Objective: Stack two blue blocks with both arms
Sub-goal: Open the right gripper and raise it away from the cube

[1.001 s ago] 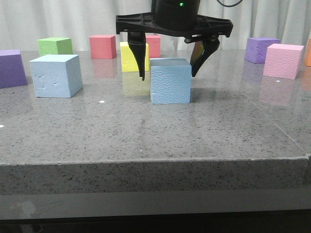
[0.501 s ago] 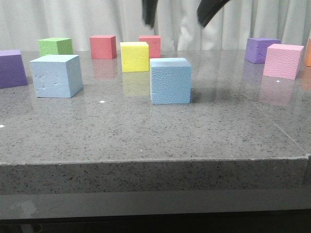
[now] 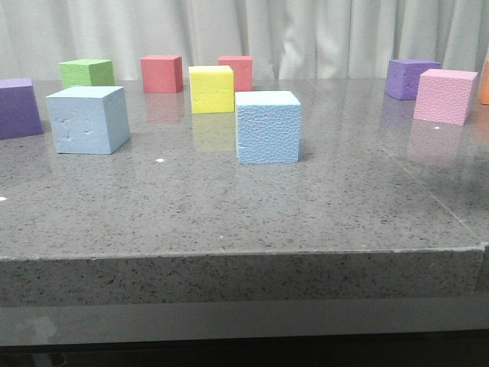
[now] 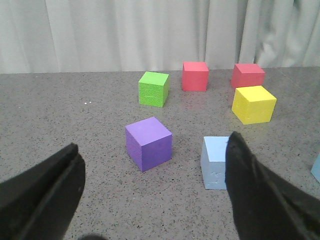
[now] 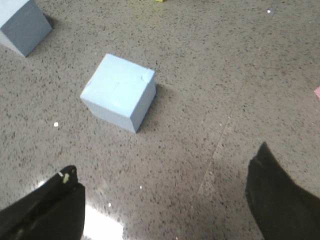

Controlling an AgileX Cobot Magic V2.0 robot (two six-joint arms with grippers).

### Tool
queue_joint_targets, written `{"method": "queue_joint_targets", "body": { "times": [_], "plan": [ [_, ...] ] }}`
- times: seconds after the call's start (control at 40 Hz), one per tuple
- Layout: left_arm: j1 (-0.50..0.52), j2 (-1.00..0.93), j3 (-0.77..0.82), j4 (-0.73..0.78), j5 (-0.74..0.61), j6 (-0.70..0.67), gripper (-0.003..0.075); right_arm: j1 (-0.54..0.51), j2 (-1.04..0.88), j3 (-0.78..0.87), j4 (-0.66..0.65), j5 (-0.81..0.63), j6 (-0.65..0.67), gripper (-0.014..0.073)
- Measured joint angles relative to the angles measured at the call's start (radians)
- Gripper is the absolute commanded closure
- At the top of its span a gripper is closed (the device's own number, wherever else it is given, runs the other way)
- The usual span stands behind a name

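Note:
The pebbled blue block (image 3: 267,126) stands alone mid-table, and the right wrist view shows it from above (image 5: 119,92). The dented blue block (image 3: 88,118) sits apart at the left, seen at a corner (image 5: 22,25) of the right wrist view. No arm shows in the front view. My right gripper (image 5: 166,157) hangs open over bare table, short of the pebbled block, holding nothing. My left gripper (image 4: 154,142) is open and empty. One of its fingers (image 4: 260,190) covers part of the dented blue block (image 4: 216,162).
A purple cube (image 3: 17,107) sits at the far left, beside the dented block (image 4: 148,143). Green (image 3: 86,73), red (image 3: 161,73), yellow (image 3: 211,89) and a second red cube (image 3: 237,70) line the back. Purple (image 3: 411,78) and pink (image 3: 446,95) cubes stand at the right.
The right gripper, open around the pebbled block a second ago, has risen out of the front view. The block stays on the table, unmoved.

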Motion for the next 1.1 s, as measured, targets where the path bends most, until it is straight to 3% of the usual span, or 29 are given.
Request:
{"method": "queue_joint_targets", "body": {
  "times": [0.43,1.1],
  "plan": [
    [0.0,0.0,0.0,0.0,0.0,0.0,0.0154,0.0,-0.347,0.319,0.005,-0.096,-0.008,-0.0062],
    [0.0,0.0,0.0,0.0,0.0,0.0,0.0154,0.0,-0.399,0.339,0.005,-0.169,-0.046,-0.0062]
  ]
}}
